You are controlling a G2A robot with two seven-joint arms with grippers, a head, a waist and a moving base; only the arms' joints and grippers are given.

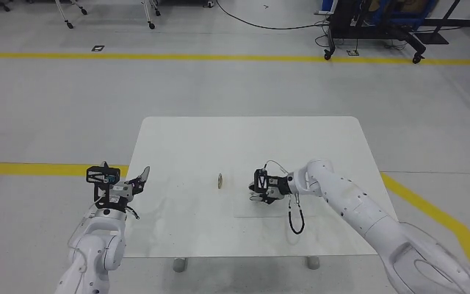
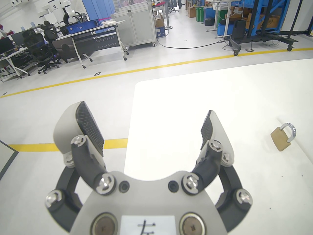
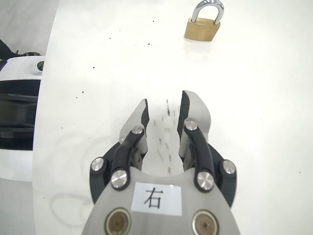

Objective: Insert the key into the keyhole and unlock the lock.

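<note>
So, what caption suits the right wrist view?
Open fingers of the right gripper flank a thin metal piece; a brass padlock sits beyond on the table.

My top camera looks down from high on the whole table point(image 1: 294, 147). The right wrist camera rides low and close, facing inward, while the left looks out across the table and room; all share the padlock point(image 1: 219, 180).

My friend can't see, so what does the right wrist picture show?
The right tool, open, hangs over a white table with a thin metal piece, likely the key, between its fingers. Farther off is a brass padlock, shackle shut.
</note>
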